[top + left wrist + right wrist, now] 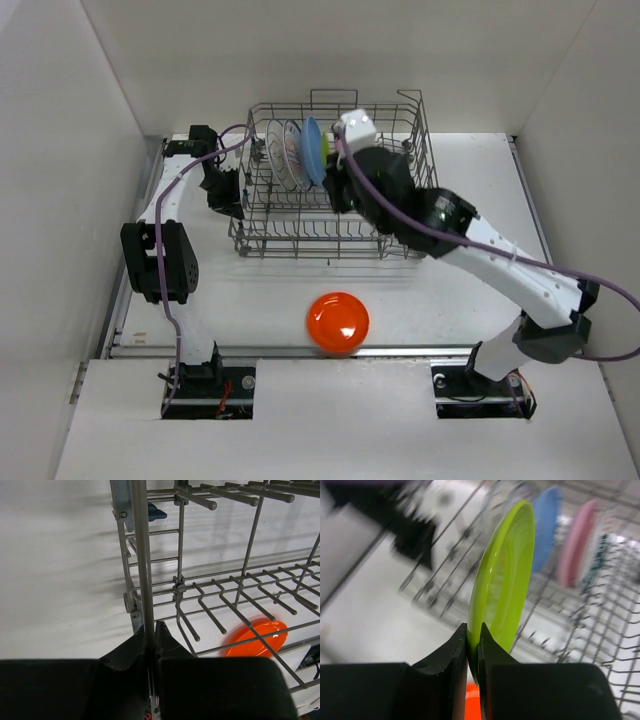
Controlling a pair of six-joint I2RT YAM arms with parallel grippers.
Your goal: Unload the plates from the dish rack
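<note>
The right hand (pixel 473 634) pinches the green plate (pixel 505 570) by its lower rim, with the blue plate (pixel 547 525) just beyond. The left hand (pixel 151 632) is clamped on a wire of the rack (pixel 141 555).

Left tool (pixel 152 632) pinched closed; right tool (pixel 473 637) pinched closed, extended far forward.

The table (pixel 250 290) is viewed from above and behind the arm bases (pixel 208 385), from afar. The left wrist view is taken close against the dish rack (pixel 141 555), looking through its wires. The right wrist view is sighted along the lime green plate (pixel 505 580) (surroundings blurred). The orange plate (pixel 338 322) is shared by the top and left wrist views.
</note>
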